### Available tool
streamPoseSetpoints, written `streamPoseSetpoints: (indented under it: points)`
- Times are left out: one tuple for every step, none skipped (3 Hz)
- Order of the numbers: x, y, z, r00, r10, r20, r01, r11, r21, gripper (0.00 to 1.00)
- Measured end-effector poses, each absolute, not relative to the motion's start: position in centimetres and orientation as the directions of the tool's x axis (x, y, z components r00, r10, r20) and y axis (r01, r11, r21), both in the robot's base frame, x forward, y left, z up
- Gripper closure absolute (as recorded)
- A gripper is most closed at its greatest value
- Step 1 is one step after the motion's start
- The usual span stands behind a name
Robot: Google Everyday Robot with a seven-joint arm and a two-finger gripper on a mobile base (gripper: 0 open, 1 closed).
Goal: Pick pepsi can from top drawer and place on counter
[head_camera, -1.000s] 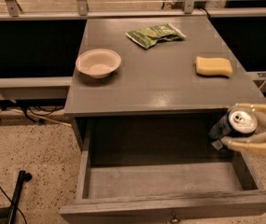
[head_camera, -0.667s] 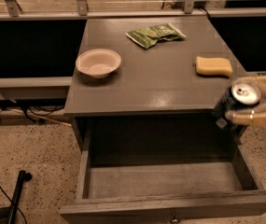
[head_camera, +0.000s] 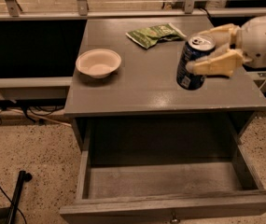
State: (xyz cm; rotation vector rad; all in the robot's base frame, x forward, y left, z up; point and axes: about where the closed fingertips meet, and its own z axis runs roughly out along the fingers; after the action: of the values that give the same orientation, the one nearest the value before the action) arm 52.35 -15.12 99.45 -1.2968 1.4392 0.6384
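The pepsi can (head_camera: 192, 64) is dark blue with a silver top and stands upright, held over the right part of the grey counter (head_camera: 137, 85), its base well above the surface. My gripper (head_camera: 215, 48) comes in from the right and is shut on the can, one cream finger behind it and one finger (head_camera: 216, 63) across its front. The top drawer (head_camera: 165, 181) is pulled open below the counter, and its visible inside holds nothing.
A cream bowl (head_camera: 98, 63) sits on the counter's left part. A green snack bag (head_camera: 155, 34) lies at the back middle. A metal rail (head_camera: 123, 14) runs behind the counter. A black pole (head_camera: 17, 195) and cables lie on the speckled floor at left.
The gripper has lifted the can from beside the drawer's right edge up and left, over the counter. The yellow sponge seen earlier on the right is now hidden behind the gripper.
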Motion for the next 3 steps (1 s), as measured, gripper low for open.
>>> streamPoseSetpoints:
  points:
    - [54.7,-9.5,99.1,0.094,-0.373,-0.923,-0.960,0.210,-0.182,1.00]
    - [56.6,-5.8,97.0,0.036,-0.362,-0.932,-0.978,0.178,-0.107,1.00]
    - [58.3,-4.3,94.2,-0.021,-0.336,-0.941,-0.978,0.202,-0.050,1.00]
